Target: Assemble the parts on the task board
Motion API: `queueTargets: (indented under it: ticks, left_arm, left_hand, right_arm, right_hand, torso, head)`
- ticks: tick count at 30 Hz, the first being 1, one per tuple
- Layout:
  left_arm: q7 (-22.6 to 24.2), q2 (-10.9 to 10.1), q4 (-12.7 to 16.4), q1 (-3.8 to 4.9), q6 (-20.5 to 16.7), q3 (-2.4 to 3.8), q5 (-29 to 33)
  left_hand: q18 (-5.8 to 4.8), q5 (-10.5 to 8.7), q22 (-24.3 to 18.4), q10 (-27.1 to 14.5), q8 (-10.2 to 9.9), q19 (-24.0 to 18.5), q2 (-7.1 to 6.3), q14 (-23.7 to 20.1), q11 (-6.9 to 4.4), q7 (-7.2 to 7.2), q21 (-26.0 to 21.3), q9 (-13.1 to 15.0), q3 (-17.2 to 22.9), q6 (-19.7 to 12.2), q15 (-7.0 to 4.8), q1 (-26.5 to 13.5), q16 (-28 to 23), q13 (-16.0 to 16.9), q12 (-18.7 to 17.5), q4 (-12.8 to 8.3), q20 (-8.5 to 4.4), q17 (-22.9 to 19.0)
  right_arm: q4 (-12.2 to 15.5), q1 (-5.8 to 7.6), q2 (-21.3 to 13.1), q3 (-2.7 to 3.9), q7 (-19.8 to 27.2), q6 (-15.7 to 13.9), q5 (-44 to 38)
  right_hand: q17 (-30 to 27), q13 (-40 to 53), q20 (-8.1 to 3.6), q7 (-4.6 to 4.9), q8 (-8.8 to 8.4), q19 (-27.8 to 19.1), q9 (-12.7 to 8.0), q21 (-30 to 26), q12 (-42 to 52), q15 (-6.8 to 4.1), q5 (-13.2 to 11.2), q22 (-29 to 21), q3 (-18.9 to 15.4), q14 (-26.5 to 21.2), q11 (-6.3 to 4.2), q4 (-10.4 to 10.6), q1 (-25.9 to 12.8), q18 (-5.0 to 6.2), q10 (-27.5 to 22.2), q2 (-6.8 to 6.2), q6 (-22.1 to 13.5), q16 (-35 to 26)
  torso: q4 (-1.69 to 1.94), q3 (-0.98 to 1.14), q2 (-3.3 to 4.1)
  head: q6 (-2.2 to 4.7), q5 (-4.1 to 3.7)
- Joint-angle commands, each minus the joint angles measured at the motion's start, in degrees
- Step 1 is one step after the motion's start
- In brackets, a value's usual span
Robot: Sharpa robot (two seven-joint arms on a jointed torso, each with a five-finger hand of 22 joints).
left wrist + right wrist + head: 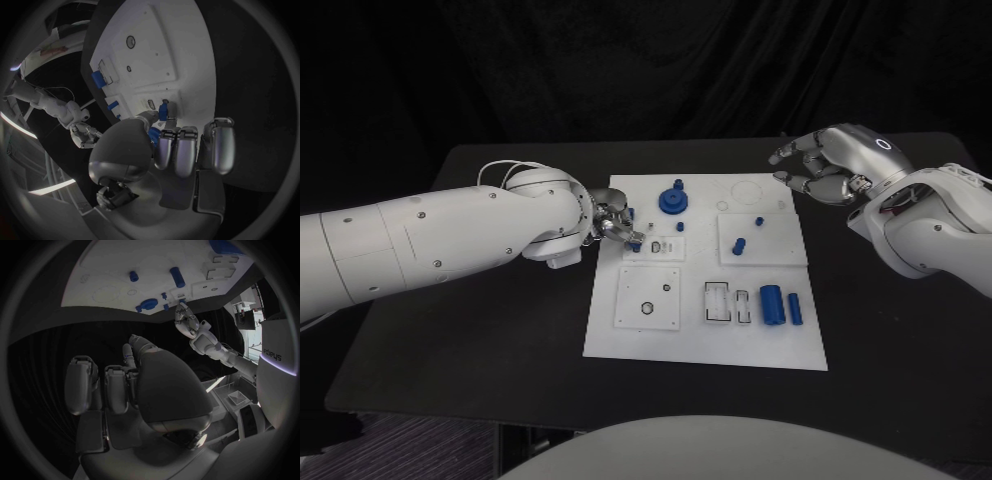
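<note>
We see the left robot hand at the left edge of the task board, fingers curled around a small blue part pinched at the fingertips, as the left wrist view shows. The part's long axis appears roughly upright to the board, its lower end just above or touching the white surface beside a small rectangular recess; we cannot tell whether it is seated. The right robot hand hovers off the board's far-right corner, fingers curled in and holding nothing. Other blue parts lie further off: a round-based peg just beyond the left robot hand, two long cylinders well apart toward the right side. We judge the left robot hand nearer to the insertion, which calls for a short downward push along the part's axis.
</note>
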Motion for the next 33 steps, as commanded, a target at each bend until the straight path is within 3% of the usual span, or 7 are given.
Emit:
queueTargets:
  ticks: [1, 20, 33]
  left_arm:
    - [0.21, -0.05, 0.20, -0.51, -0.69, -0.20, 0.12]
    - [3.42, 0.46, 1.00, -0.66, -4.38, -0.20, 0.12]
    - [3.15, 1.58, 0.60, -0.67, -2.97, -0.19, 0.12]
  left_hand:
    - [-0.06, -0.20, 3.37, 6.04, -0.28, -0.33, 0.03, 6.06, -0.35, -0.03, -0.26, -0.03, 0.33, 0.03, -0.41, -0.57, 0.15, 15.05, 0.15, -0.08, 0.01, 15.08]
    - [-0.07, -0.05, 3.48, 6.04, 0.03, -0.25, -0.20, 6.06, -0.48, -0.23, -0.27, 0.56, 1.23, 0.67, -0.47, -0.82, 0.15, 15.05, 0.15, -0.23, -0.01, 15.08]
    - [-0.04, 0.01, 3.42, 6.04, 0.10, -0.31, -0.26, 6.06, -0.50, -0.24, -0.34, 0.72, 1.40, 0.81, -0.50, -1.01, 0.15, 15.05, 0.15, -0.16, -0.03, 15.08]
  right_arm:
    - [0.02, -0.18, -0.09, 0.04, -1.22, 0.60, -0.05]
    - [0.01, -0.29, -0.02, 0.04, -1.36, 0.73, -0.05]
    - [-0.05, -0.29, 0.17, 0.04, -1.73, 1.14, -0.05]
  right_hand:
    - [10.92, 12.19, 0.40, 0.18, -0.29, 0.59, -0.05, -0.28, -0.35, 0.54, 0.24, 10.95, 0.20, 4.88, 0.28, -0.21, 0.57, -0.13, 3.28, 0.03, 0.20, -0.27]
    - [10.75, 11.87, 0.43, 0.21, -0.34, 0.49, -0.09, -0.53, -0.63, 0.57, 0.37, 10.88, 0.34, 4.82, 0.32, -0.30, 0.59, -0.07, 2.97, 0.02, 0.21, -0.45]
    - [10.65, 11.70, 0.45, 0.22, -0.37, 0.47, -0.11, -0.59, -0.76, 0.58, 0.42, 10.86, 0.40, 4.80, 0.33, -0.33, 0.60, -0.06, 2.81, 0.02, 0.22, -0.55]
  torso:
    - [-0.03, 0.04, 0.03]
    - [-0.16, 0.11, 0.04]
    - [-0.18, 0.18, 0.06]
  head:
    - [-0.01, 0.14]
    - [-0.01, -0.06]
    - [-0.01, -0.03]
